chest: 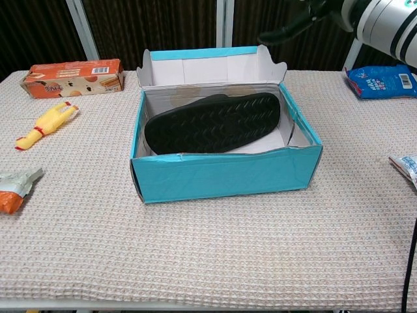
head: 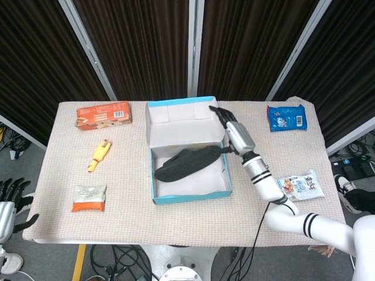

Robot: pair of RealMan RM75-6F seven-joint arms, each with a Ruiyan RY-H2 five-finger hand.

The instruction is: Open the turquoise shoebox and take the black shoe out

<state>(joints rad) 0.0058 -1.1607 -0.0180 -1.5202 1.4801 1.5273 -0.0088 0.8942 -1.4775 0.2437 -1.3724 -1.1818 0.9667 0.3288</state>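
Observation:
The turquoise shoebox (head: 190, 196) (chest: 225, 175) stands open in the middle of the table. Its lid (head: 183, 120) (chest: 212, 65) leans back behind it, white inside facing up. The black shoe (head: 187, 163) (chest: 212, 122) lies sole-up inside, slanting across the box. My right hand (head: 232, 133) (chest: 306, 14) hovers above the box's back right corner, fingers spread and holding nothing, apart from the shoe. My left hand (head: 12, 196) hangs off the table's front left corner with its fingers apart and nothing in it.
An orange carton (head: 103, 115) (chest: 71, 75) and a yellow toy (head: 99, 155) (chest: 45, 124) lie left of the box, with an orange-white packet (head: 89, 198) nearer the front. At the right are a blue packet (head: 287, 117) (chest: 381, 80) and a white snack packet (head: 300, 186).

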